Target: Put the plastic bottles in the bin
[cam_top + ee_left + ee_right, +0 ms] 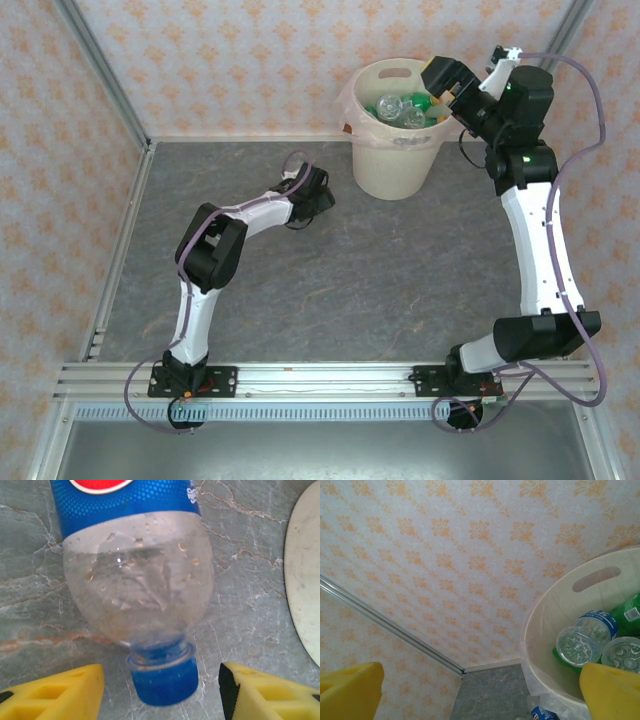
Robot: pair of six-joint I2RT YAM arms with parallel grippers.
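In the top view, the bin (392, 170) is seen at the far side of the surface (400, 270), with plastic bottles (402, 108) inside; the right jaws are held over its right rim. In the left wrist view, a clear bottle (140, 590) is laid on the surface, its blue cap (164, 680) between the spread left jaws, a gap left on either side. In the right wrist view, the right jaws are spread wide at the bin's rim.

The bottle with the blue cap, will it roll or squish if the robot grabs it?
The bottle looks empty and see-through, so it is probably light and may dent if squeezed. It lies on its round side on the table, so a push could roll it. Its cap looks stiffer.
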